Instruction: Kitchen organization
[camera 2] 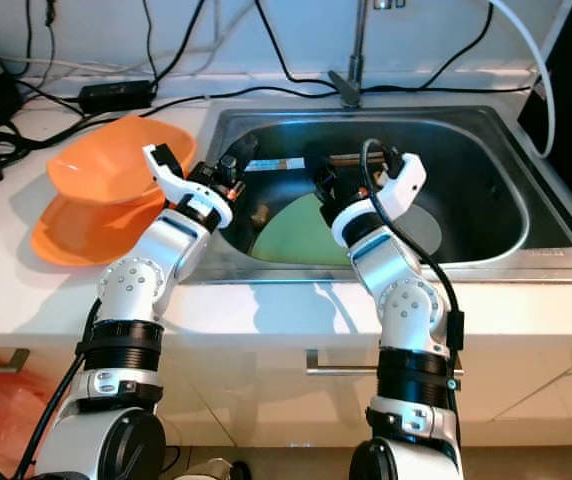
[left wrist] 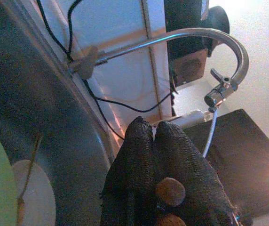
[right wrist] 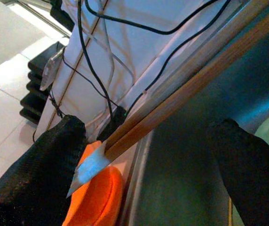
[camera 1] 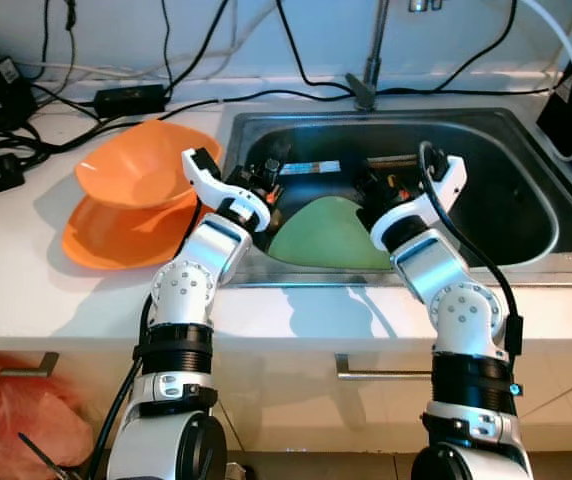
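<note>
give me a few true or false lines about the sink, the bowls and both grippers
1. Two orange bowls sit stacked on the counter to the left of the sink. True.
2. The green plate lies on the counter beside the bowls. False: it lies inside the sink.
3. The left gripper has its fingers pressed together. True.
4. The right gripper is shut tight on the green plate. False: its fingers stand apart, with a pair of wooden chopsticks running between them, and the plate is not gripped.
5. The faucet stands at the front edge of the sink, nearest the robot. False: it rises behind the sink, by the wall.
</note>
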Tool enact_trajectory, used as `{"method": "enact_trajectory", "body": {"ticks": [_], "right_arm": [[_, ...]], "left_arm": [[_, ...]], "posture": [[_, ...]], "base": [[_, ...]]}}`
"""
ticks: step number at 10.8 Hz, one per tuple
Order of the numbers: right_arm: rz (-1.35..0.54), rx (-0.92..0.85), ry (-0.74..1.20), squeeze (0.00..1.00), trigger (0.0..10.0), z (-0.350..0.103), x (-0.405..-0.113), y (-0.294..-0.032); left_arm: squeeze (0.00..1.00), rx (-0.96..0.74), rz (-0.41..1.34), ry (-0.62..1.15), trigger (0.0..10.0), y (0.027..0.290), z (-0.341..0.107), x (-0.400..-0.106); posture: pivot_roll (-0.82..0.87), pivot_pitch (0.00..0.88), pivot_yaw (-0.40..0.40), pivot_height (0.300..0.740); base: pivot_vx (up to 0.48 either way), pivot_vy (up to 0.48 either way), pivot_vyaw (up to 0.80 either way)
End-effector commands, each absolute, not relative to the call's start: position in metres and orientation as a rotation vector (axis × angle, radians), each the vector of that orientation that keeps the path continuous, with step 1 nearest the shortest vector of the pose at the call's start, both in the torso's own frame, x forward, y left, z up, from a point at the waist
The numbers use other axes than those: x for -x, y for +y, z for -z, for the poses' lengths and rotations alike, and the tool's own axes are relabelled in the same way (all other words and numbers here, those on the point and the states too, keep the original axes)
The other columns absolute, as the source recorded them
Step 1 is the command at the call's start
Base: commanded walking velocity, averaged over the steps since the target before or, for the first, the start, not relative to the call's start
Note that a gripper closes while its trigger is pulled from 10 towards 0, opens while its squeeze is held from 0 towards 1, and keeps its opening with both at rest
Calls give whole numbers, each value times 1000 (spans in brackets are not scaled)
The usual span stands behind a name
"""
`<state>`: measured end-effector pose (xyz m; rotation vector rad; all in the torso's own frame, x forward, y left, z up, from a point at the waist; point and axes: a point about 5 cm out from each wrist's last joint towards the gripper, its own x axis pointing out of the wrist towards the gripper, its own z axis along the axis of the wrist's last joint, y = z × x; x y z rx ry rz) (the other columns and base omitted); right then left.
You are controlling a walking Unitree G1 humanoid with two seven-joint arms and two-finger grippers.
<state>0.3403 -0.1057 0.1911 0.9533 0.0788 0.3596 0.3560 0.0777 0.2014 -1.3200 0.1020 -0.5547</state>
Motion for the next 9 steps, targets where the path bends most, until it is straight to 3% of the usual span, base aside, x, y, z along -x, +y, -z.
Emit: {"method": "enact_trajectory", "body": {"ticks": [1,3,4,9], "right_arm": [[-406,-979,49,0,10000,-203,-344,-94],[-428,-1002,-1,0,9961,-208,-349,-93],[-444,-1003,-33,0,0,-215,-352,-93],[-436,-961,-61,0,0,-218,-355,-93]], "left_arm": [[0,1460,665,156,0,29,-210,-341],[0,1455,669,177,0,28,-207,-339],[0,1446,662,195,0,32,-203,-338],[0,1467,569,159,0,52,-200,-347]], "posture": [[82,51,65,740],[87,55,62,740],[93,57,59,740],[93,62,58,740]], "base": [[0,0,0],[0,0,0],[0,0,0],[0,0,0]]}}
